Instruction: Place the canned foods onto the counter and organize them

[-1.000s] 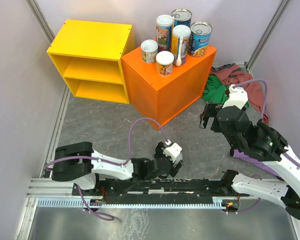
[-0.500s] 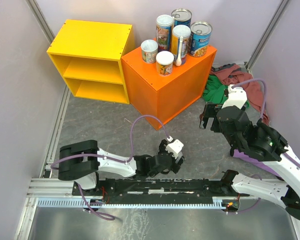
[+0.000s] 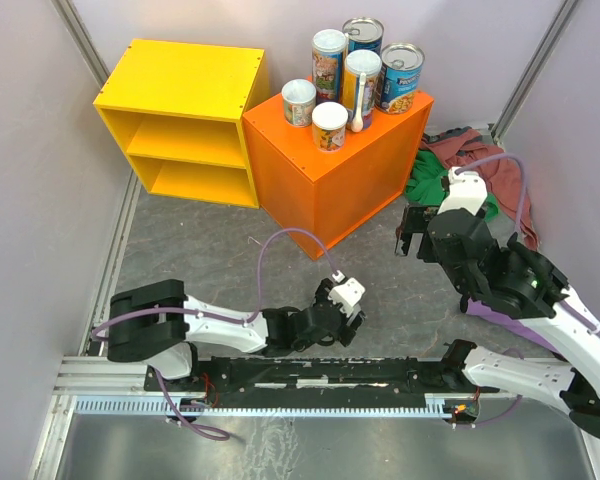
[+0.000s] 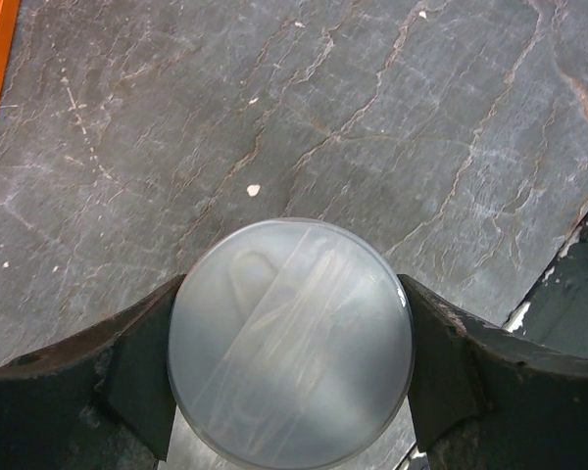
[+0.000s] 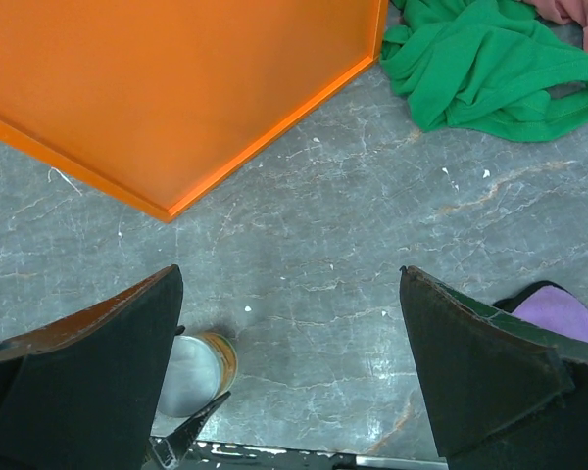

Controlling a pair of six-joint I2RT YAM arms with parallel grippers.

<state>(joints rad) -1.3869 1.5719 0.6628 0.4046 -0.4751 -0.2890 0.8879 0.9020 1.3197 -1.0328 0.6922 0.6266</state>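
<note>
The grey stone-patterned surface (image 3: pixel 200 250) carries an orange desk (image 3: pixel 375 128), with a yellow shelf unit (image 3: pixel 180 80) just beside it on the left. Six cans (image 3: pixel 329 62) stand upright in a cluster on the desk top. A seventh can (image 4: pixel 290 338) stands on the grey surface. A green cloth (image 3: pixel 430 185) and a pink cloth (image 3: pixel 480 155) lie crumpled to the right of the desk

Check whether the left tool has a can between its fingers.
Yes, the left wrist view shows a silver-topped can filling the gap between the two dark fingers of the left tool.
</note>
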